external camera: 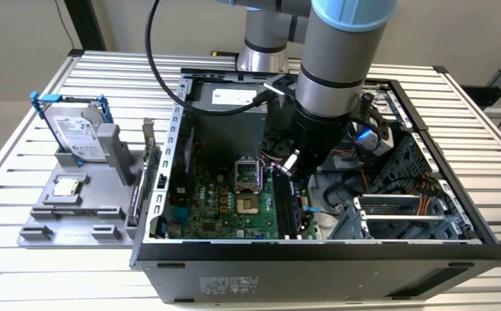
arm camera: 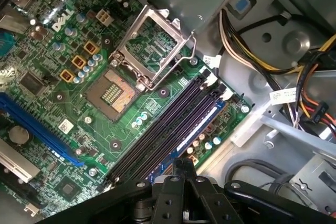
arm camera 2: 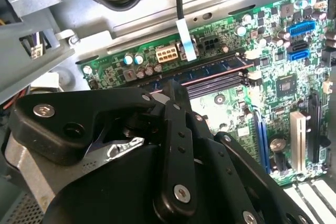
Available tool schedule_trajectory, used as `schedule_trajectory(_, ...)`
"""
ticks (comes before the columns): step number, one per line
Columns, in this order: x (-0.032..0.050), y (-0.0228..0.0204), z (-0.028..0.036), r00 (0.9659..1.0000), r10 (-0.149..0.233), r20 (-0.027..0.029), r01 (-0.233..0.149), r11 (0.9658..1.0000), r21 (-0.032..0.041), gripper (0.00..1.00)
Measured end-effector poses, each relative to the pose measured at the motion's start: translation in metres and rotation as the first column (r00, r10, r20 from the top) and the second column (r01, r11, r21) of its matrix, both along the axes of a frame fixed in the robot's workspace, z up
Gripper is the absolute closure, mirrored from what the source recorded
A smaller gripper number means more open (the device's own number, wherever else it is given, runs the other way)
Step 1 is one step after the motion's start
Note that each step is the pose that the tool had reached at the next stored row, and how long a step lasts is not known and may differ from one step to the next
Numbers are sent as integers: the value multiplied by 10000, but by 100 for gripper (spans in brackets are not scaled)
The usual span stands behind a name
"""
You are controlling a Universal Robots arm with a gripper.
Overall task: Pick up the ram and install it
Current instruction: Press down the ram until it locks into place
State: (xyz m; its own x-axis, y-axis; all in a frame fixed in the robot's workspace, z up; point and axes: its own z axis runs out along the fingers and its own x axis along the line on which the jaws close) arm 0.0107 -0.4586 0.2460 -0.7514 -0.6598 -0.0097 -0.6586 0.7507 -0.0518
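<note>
The ram (arm camera: 202, 124) is a thin bluish stick standing on edge in the outermost black memory slot, beside the case wall. In the second wrist view the ram (arm camera 2: 215, 69) runs along the same slot, chips showing on its side. My gripper (arm camera: 184, 165) is down on the stick about midway along it, fingers drawn together on its top edge. The second wrist view shows the gripper (arm camera 2: 176, 88) at the same spot. In the exterior view my gripper (external camera: 291, 170) reaches down inside the open computer case (external camera: 319, 249), over the motherboard's right part.
Empty memory slots (arm camera: 168, 124) lie beside the ram, then the open CPU socket (arm camera: 113, 92) with its raised frame. Cable bundles (arm camera: 294, 77) crowd the case floor. Outside, a grey holder (external camera: 69, 223) carries a silver hard drive (external camera: 76, 133) and a small square chip (external camera: 65, 186).
</note>
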Motion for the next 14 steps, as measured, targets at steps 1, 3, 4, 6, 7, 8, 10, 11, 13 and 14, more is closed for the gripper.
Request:
schedule_trajectory(1, -1, 0, 0, 10000, 71, 0, -71, 10000, 0, 100)
schedule_trajectory(3, -2, 1, 0, 9998, 201, 0, -201, 9998, 0, 100)
schedule_trajectory(4, -3, 2, 0, 9997, 258, -1, -258, 9997, -1, 100)
schedule_trajectory(6, -4, 2, 1, 9994, 356, -1, -356, 9994, -1, 100)
schedule_trajectory(7, -4, 3, 0, 9992, 405, -1, -405, 9992, -1, 100)
schedule_trajectory(8, -5, 3, 0, 9990, 455, -1, -455, 9990, 1, 100)
schedule_trajectory(10, -5, 4, -1, 9984, 565, 0, -565, 9984, 4, 100)
schedule_trajectory(11, -6, 4, -1, 9980, 628, 0, -628, 9980, 3, 100)
schedule_trajectory(13, -8, 3, -2, 9969, 788, -1, -788, 9969, 2, 100)
schedule_trajectory(14, -10, 3, -4, 9962, 872, -1, -872, 9962, 2, 100)
